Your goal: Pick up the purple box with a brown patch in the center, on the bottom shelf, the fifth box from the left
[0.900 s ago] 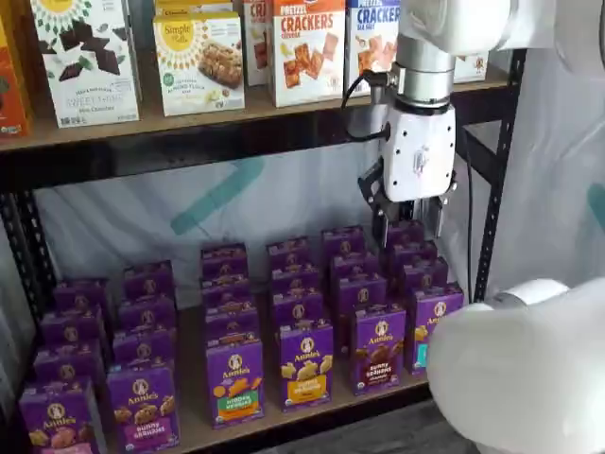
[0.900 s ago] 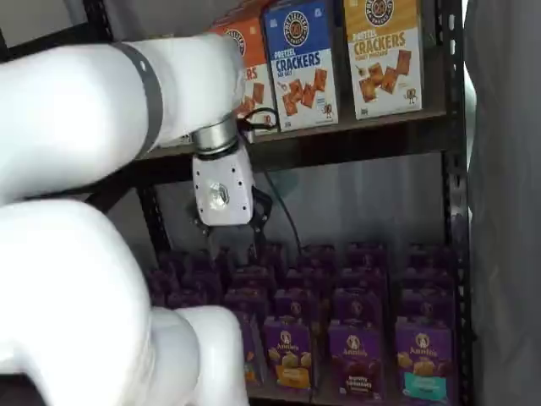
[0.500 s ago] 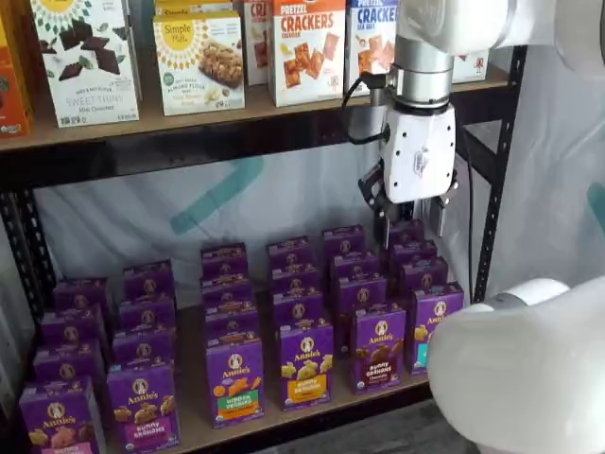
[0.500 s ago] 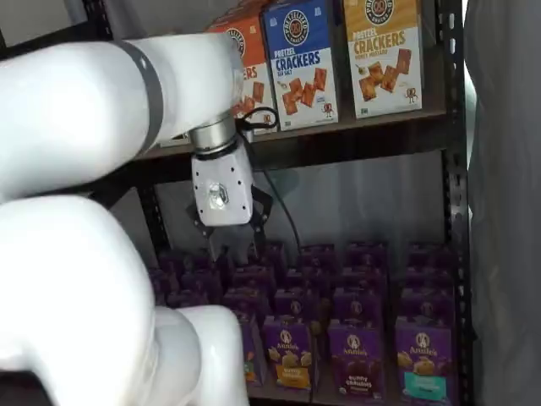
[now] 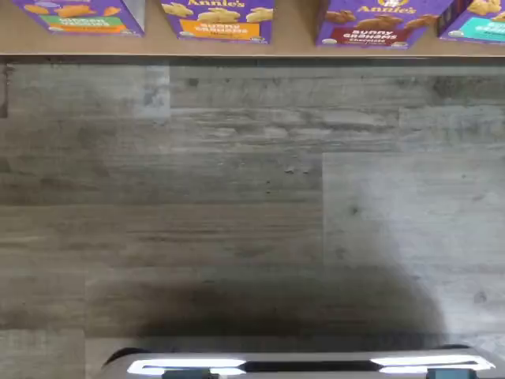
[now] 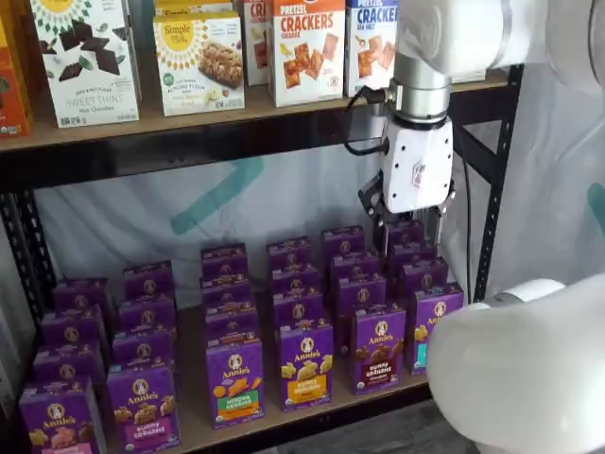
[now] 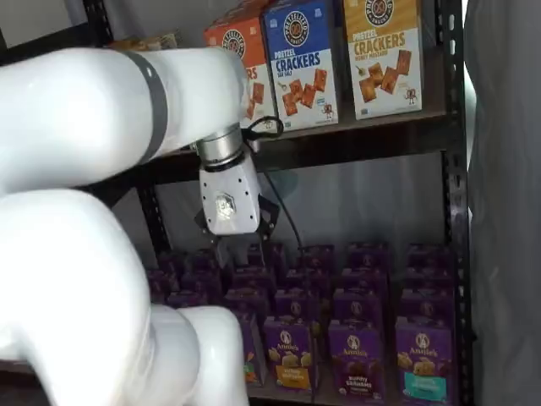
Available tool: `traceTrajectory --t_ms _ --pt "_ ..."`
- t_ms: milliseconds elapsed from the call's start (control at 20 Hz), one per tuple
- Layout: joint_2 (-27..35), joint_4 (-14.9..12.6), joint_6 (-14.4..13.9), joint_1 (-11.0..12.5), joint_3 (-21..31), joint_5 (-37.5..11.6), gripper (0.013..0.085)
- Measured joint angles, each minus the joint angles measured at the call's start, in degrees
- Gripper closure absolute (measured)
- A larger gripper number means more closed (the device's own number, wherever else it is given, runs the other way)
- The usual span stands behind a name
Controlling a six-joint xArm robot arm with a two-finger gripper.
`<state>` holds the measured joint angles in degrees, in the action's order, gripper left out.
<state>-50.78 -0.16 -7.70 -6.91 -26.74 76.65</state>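
The purple box [image 6: 378,347] stands upright at the front of the bottom shelf [image 6: 312,413], with other purple cartons on both sides. The gripper [image 6: 408,225] hangs above the rows behind it, well apart from it; its fingers are spread.

Purple box [image 5: 377,22] in wrist view cut off by picture edge, only lower front showing. Gripper [image 6: 408,227] fingers dark against rear cartons; spread open. White arm [image 7: 84,211] hides left rows.
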Motion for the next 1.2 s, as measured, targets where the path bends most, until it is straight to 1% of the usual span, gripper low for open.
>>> traceTrajectory --t_ms 250,500,600,750,850,950,1200 --pt "2.6 0.7 0.5 0.3 2.0 -4.1 0.0130" --pt "5.5 3.1 2.3 1.2 4.4 -9.5 0.0130" --pt "7.6 3.3 2.8 1.4 5.7 -12.9 0.0130" --pt "11.1 1.6 2.1 1.3 6.8 -16.9 0.0130" --pt "13.1 1.2 2.1 1.5 7.5 -19.8 0.0130" --pt "16.0 1.8 3.2 2.2 8.4 -24.2 0.0130" --pt "25.5 2.7 5.5 3.6 8.8 -34.3 0.0130"
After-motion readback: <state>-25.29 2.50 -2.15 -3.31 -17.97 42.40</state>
